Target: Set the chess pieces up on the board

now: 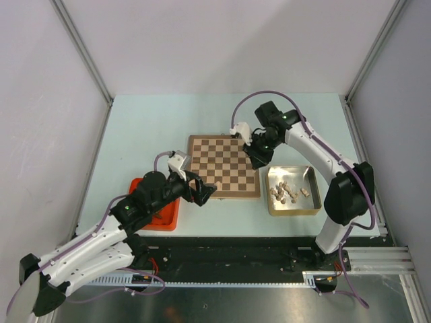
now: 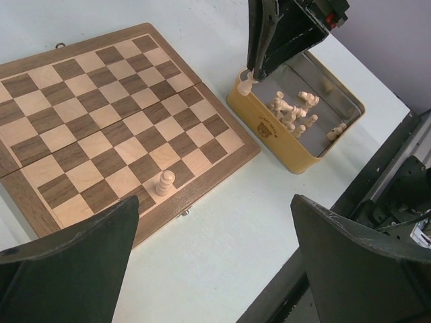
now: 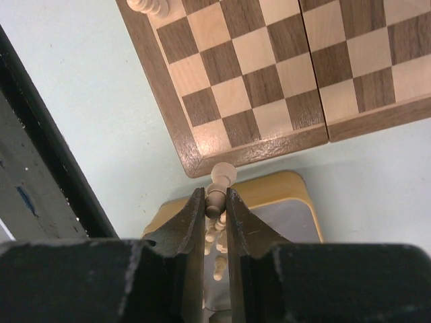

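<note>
Right fingers (image 3: 188, 225) clamp pale piece (image 3: 219, 182) over board's right edge; indistinct from top.

In the right wrist view the held piece (image 3: 221, 178) shows its wide end and narrower body — the other end is at the tips of the fingers (image 3: 182, 232), which cover most of the tin (image 3: 286, 183). A second pale piece (image 3: 149, 5) is cropped by the top edge. From above, the left arm (image 1: 145, 200) hides part of the red tray (image 1: 170, 217) — the loose pieces (image 1: 286, 193) in the tin are too small to tell by kind.
</note>
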Available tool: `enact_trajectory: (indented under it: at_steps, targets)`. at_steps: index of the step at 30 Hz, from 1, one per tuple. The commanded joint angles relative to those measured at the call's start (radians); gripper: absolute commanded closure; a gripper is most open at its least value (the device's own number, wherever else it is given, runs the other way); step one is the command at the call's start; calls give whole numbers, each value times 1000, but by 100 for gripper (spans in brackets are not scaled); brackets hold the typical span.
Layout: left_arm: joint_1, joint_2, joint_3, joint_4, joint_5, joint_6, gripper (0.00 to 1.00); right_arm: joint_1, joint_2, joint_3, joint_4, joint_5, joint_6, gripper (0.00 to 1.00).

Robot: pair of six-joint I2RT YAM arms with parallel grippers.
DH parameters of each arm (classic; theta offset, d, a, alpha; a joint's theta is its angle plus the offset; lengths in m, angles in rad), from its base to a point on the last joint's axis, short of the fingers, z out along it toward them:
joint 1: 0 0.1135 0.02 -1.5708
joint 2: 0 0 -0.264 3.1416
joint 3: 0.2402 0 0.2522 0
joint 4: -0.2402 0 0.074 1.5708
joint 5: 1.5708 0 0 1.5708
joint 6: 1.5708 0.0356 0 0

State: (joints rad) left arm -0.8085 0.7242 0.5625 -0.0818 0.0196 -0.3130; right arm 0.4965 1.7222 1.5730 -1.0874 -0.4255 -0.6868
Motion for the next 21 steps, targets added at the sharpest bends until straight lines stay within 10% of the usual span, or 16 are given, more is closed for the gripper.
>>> enact_trajectory:
  at_steps: [1,21]
  targets:
    - [-4,-16,-9,7,-18,15,0,27,34,68,-2,13,33,93]
    - [-4,-63,-19,-7,-60,-1,0,76,135,150,4,40,59,91]
